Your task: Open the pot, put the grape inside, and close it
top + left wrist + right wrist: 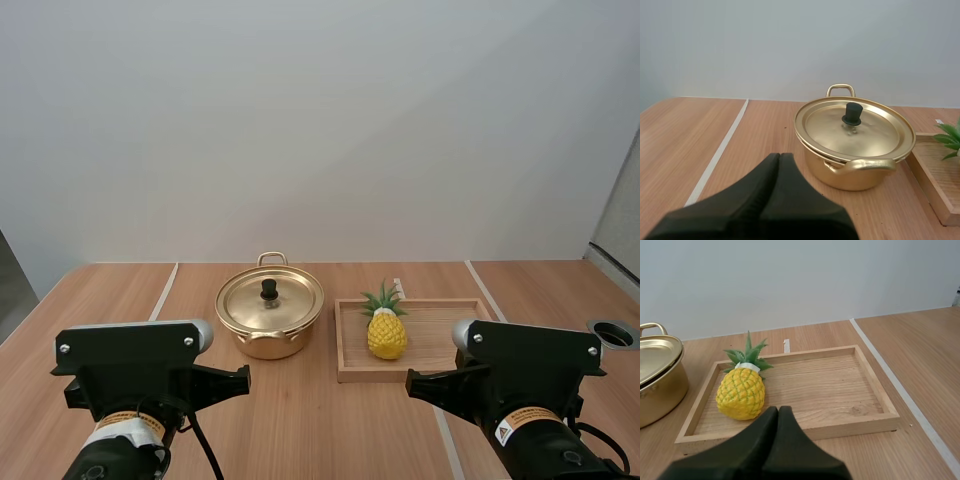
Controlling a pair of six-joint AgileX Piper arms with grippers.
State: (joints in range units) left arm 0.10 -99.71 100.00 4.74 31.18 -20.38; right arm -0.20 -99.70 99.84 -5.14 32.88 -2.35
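now that the lid (pixel 288 300) sits on the pot (pixel 266 346), every step is done. your left tool (pixel 779 156) and right tool (pixel 778 409) are each pressed together, empty. a pineapple (pixel 386 334) lies in the tray (pixel 445 370) beside the pot.

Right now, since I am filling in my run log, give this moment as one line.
pot: lid on | pineapple in tray | left gripper shut, short of pot | right gripper shut, short of tray

You can read no words here — the print is too small. At the high view's lower left an orange sticker (pixel 128 424) rings the left arm (pixel 130 365); at lower right the right arm (pixel 530 355) has a white label (pixel 505 433) with a warning triangle.
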